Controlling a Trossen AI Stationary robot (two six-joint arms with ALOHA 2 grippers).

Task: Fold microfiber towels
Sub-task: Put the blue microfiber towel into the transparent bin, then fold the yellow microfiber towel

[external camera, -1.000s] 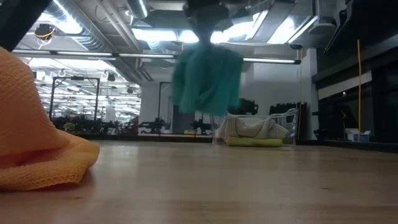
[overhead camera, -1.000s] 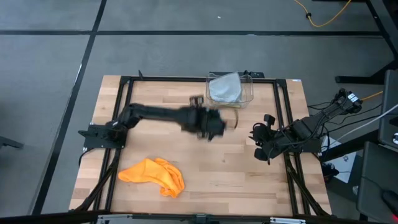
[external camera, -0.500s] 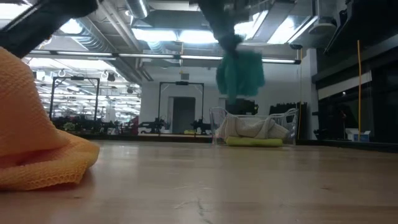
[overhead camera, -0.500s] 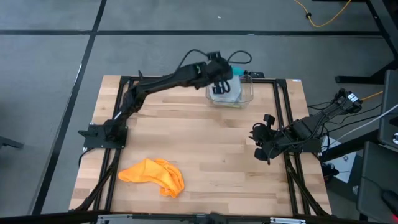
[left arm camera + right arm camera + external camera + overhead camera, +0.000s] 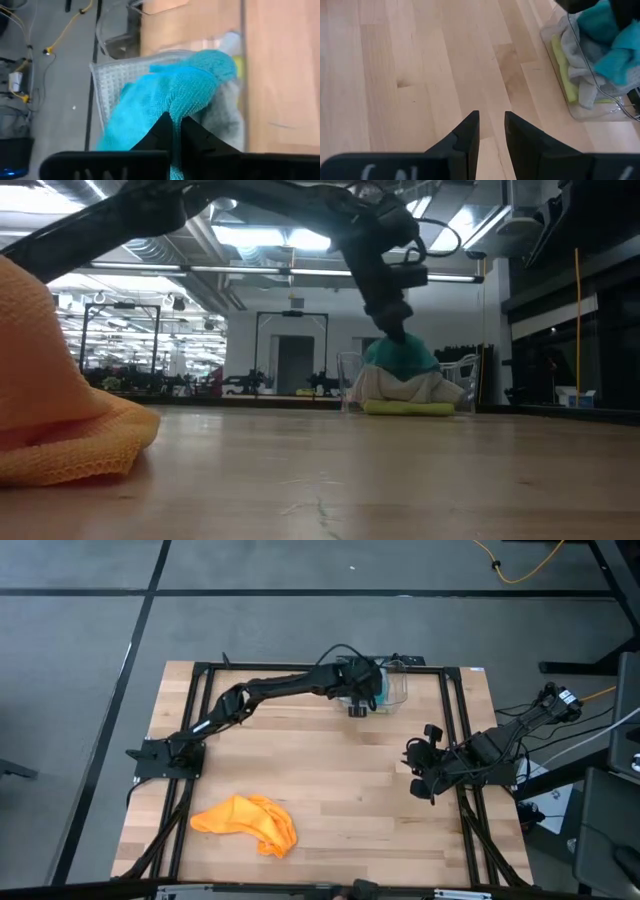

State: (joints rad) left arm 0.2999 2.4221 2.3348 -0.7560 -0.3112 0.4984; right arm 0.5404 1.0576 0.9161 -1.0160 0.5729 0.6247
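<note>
Clamped on a soft teal microfiber towel (image 5: 165, 95), the left gripper (image 5: 176, 131) reaches over the clear plastic bin (image 5: 395, 690) at the far edge of the light wooden table (image 5: 330, 780). Its two dark fingers (image 5: 161, 132) pinch a fold of the teal cloth, which drapes down onto the pile inside the bin. In that bin, under the teal towel, lies a crumpled grey-blue microfiber towel (image 5: 415, 388), and beneath that a flat lime green microfiber towel (image 5: 405, 408) rests along the bin's floor. From the low view the teal cloth sits as a small mound on top of the grey-blue one, with the left arm slanting down onto it from above.

Well apart from the bin, near the front left corner of the table, an orange microfiber towel (image 5: 248, 820) lies bunched in a loose heap on the wood; it fills the near left of the low view (image 5: 55, 410).

To the right of the bin and nearer the table's right edge, the right gripper (image 5: 491, 131) waits above bare wood, its fingers parted with a narrow gap and nothing between them.
</note>
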